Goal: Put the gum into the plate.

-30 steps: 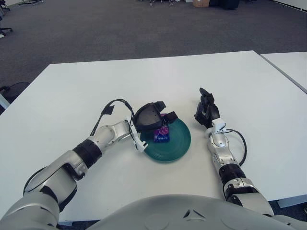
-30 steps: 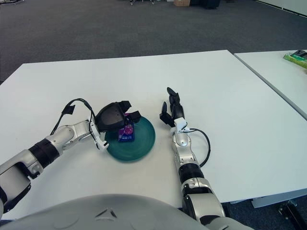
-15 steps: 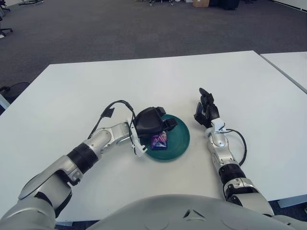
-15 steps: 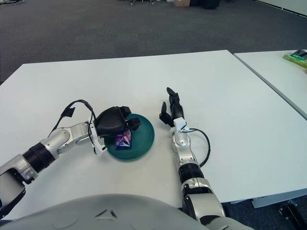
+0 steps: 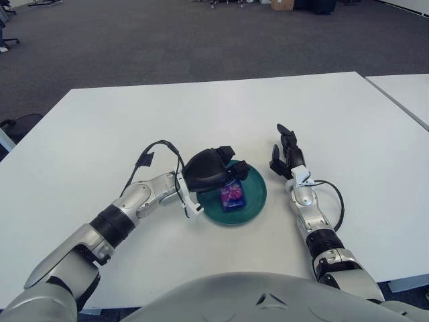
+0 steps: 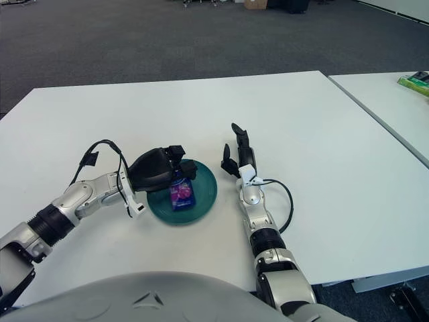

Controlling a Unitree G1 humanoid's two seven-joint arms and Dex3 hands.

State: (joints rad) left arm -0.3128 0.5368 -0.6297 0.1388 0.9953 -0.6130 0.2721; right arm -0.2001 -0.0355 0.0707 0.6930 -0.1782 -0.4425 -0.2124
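The gum point(image 5: 232, 195), a small purple and pink packet, lies flat in the middle of the dark green plate point(image 5: 256, 190). My left hand point(image 5: 234, 172) hovers over the plate's left and far side. Its fingers are relaxed and hold nothing, with the tips just above the far end of the packet. My right hand point(image 5: 284, 151) rests on the table just right of the plate, fingers straight and empty.
The plate sits near the middle of a white table point(image 5: 335, 114). A second white table point(image 6: 395, 94) stands to the right across a narrow gap, with a green object point(image 6: 415, 82) on it. A black cable point(image 5: 155, 149) loops off my left wrist.
A second ago my left hand held the gum over the plate. It has let go, the packet now lies nearer the plate's middle, and the hand has drawn back slightly left.
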